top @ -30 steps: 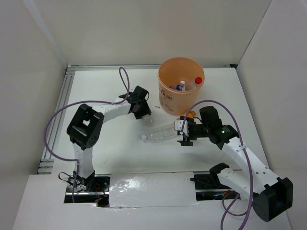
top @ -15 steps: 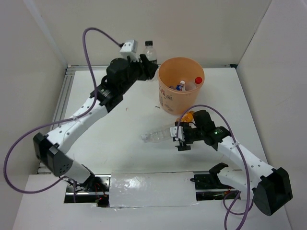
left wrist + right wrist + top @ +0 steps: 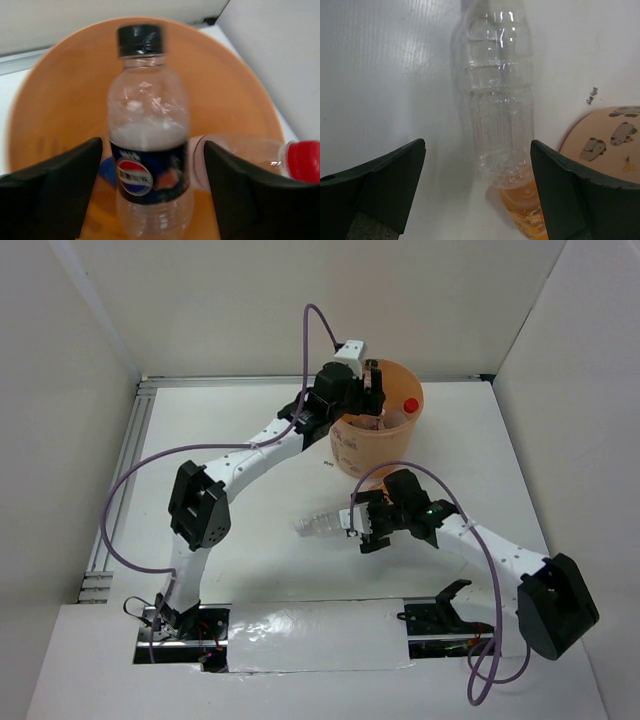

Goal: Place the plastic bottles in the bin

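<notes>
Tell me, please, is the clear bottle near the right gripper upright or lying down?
Lying down: the clear bottle stretches flat along the white table.

The white worktop (image 3: 480, 460) carries the bin (image 3: 352, 452), upright near the far edge, right of middle. A clear bottle (image 3: 322, 524) lies on its side near the middle. An orange bottle (image 3: 522, 210) lies touching its end, near the bin's base. A dark speck (image 3: 591, 95) lies beside the bin.

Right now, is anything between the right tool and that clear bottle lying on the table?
Nothing visible does. The clear bottle lies on the table right under the open right tool; a small orange bottle sits at its end.
</notes>
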`<state>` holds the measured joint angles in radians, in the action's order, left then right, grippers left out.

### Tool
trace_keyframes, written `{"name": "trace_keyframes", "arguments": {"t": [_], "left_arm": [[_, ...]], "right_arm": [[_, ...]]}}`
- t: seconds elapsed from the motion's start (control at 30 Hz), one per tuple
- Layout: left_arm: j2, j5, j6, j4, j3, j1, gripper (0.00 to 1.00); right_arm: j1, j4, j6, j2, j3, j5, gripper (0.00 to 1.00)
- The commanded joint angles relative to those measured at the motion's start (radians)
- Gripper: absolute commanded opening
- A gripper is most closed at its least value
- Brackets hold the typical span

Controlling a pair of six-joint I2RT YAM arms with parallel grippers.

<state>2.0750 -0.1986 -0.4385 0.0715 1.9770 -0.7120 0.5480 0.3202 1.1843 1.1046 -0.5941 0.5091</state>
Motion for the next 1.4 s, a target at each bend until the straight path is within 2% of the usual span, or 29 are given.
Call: {"name": "trace_keyframes", "arguments": {"t": [0.0,0.13,0.27,0.33,0.37,0.4,0.47,0.5,0.53,0.6,0.7,0.77,0.87,1.07,1.1,1.13,1.23,1.27,1.37], "left_arm": [[-0.044,-0.025,0.038,-0.041,0.040,0.005,1.00],[-0.120,-0.025,0.058,-0.041,0.045,0.005,1.00],[-0.329,-0.084,0.072,-0.076,-0.126,0.005,1.00],[-0.444,-0.097,0.081,-0.131,-0.335,0.005,1.00],[-0.569,-0.097,0.093,-0.148,-0.412,0.005,1.00],[-0.629,-0.098,0.102,-0.165,-0.567,0.005,1.00],[-0.749,-0.108,0.103,-0.179,-0.714,0.015,1.00],[-0.909,-0.108,0.103,-0.179,-0.900,0.026,1.00],[-0.911,-0.108,0.103,-0.179,-0.902,0.026,1.00],[-1.045,-0.099,0.078,-0.167,-1.053,0.036,1.00],[-1.156,-0.099,0.008,-0.093,-1.183,0.045,1.00],[-1.245,-0.110,-0.023,-0.067,-1.230,0.045,1.00],[-1.334,-0.110,-0.071,-0.047,-1.297,0.045,1.00],[-1.368,-0.062,-0.082,-0.046,-1.319,0.045,1.00],[-1.368,-0.062,-0.072,-0.033,-1.319,0.036,1.00],[-1.368,-0.062,-0.072,-0.033,-1.319,0.026,1.00],[-1.420,-0.084,-0.072,-0.012,-1.340,0.016,1.00],[-1.470,-0.093,-0.072,-0.012,-1.360,0.005,1.00],[-1.593,-0.093,-0.072,0.008,-1.391,0.005,1.00]], "right_arm": [[0.032,-0.104,0.063,0.066,0.010,-0.060,0.92],[0.076,-0.222,0.077,0.161,0.031,-0.130,0.92],[0.076,-0.244,0.077,0.244,-0.001,-0.155,0.92],[0.076,-0.244,0.086,0.267,-0.001,-0.155,0.92],[0.076,-0.244,0.113,0.280,-0.001,-0.155,0.89],[0.076,-0.227,0.123,0.281,-0.001,-0.140,0.85],[0.076,-0.178,0.149,0.281,-0.001,-0.092,0.72],[0.076,-0.149,0.149,0.281,-0.001,-0.063,0.58],[0.076,-0.148,0.149,0.281,-0.001,-0.052,0.58],[0.076,-0.121,0.149,0.281,-0.001,-0.041,0.54],[0.076,-0.061,0.149,0.261,-0.036,-0.029,0.57],[0.076,-0.049,0.105,0.249,-0.059,-0.029,0.75],[0.076,-0.063,0.037,0.248,-0.093,-0.029,0.87],[0.076,-0.082,0.050,0.386,-0.105,-0.020,0.87],[0.076,-0.070,0.051,0.396,-0.105,-0.020,0.84],[0.076,-0.055,0.063,0.406,-0.117,-0.020,0.66],[0.076,0.012,0.051,0.380,-0.183,0.014,0.38],[0.076,0.046,0.040,0.365,-0.217,0.060,0.26],[0.038,0.129,-0.101,0.273,-0.389,0.193,0.19]]}}
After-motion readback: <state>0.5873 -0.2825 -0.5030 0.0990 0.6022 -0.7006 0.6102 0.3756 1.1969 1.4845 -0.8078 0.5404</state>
